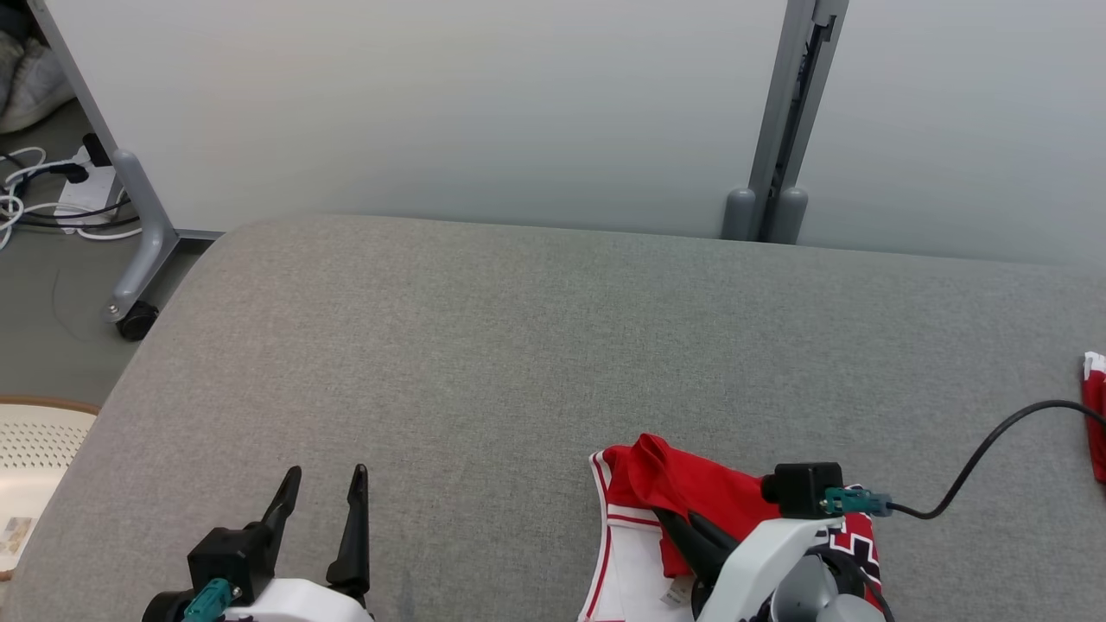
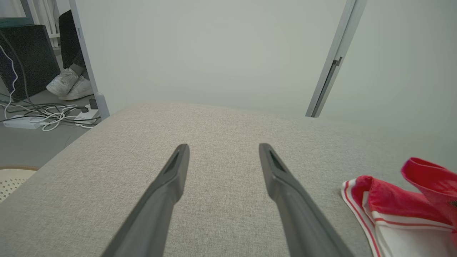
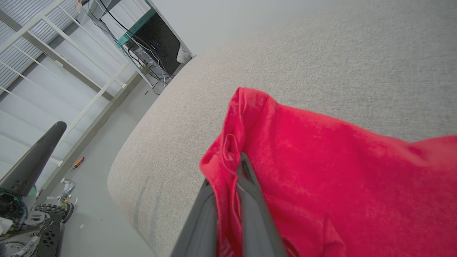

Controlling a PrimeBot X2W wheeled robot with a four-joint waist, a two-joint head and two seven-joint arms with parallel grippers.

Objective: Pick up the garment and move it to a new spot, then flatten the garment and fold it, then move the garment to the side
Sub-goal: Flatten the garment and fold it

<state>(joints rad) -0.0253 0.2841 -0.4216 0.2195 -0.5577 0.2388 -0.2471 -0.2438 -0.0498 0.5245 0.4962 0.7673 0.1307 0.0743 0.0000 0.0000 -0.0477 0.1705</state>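
Head view: the left gripper (image 1: 328,475) stands released over the grey fabric-covered table (image 1: 518,345), well apart from the red-and-white jersey (image 1: 639,510) at the near edge. The right gripper (image 1: 670,523) is clamped on the jersey.

Left wrist view: the jersey (image 2: 392,207) lies right of the spread fingers (image 2: 178,167).

Right wrist view: a red fold is pinched between the closed fingers (image 3: 251,200).

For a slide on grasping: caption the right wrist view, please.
The right end effector, shut on a fold of the red garment, over the grey table.
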